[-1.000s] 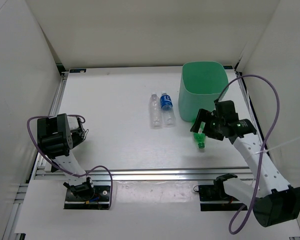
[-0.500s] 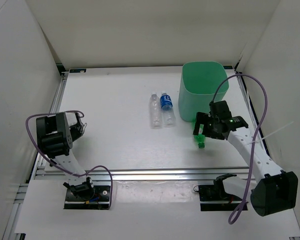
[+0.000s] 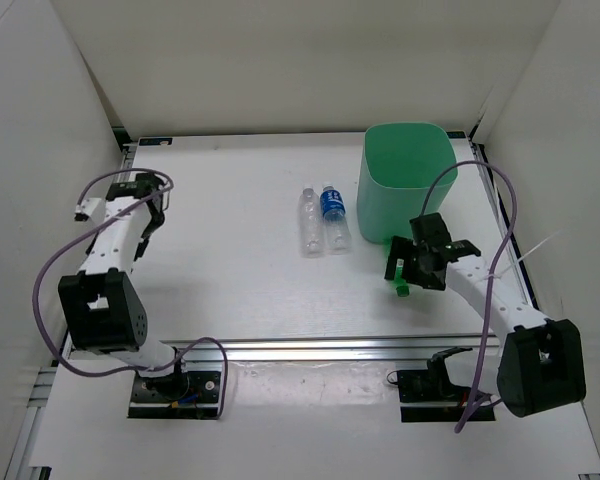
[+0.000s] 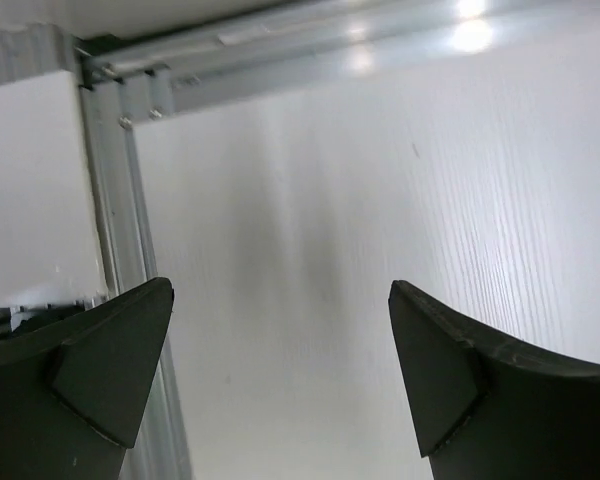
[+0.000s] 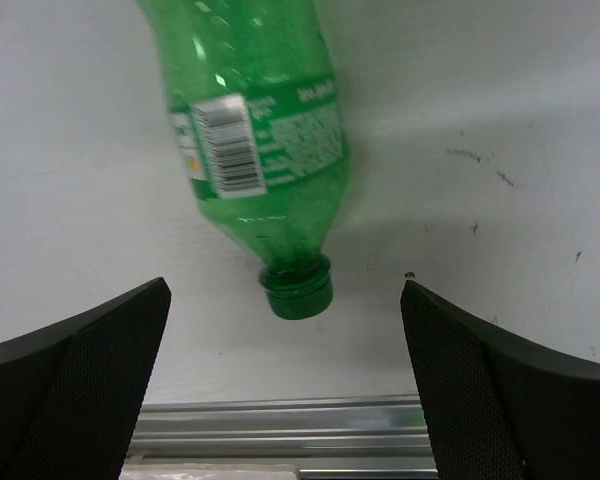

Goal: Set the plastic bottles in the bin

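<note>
beside the bin [image 3: 380, 205], green bottle [image 5: 250, 150] lies below wide-open right gripper [image 5: 285, 290]; left gripper [image 4: 280, 290] wide too.

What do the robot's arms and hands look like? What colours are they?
The left arm and right arm are white tubes with chunky black joints. A thin purple cable loops loosely along each one. The left hand and right hand each have two dark, wedge-shaped fingers. The right ones look finely dotted up close.
</note>
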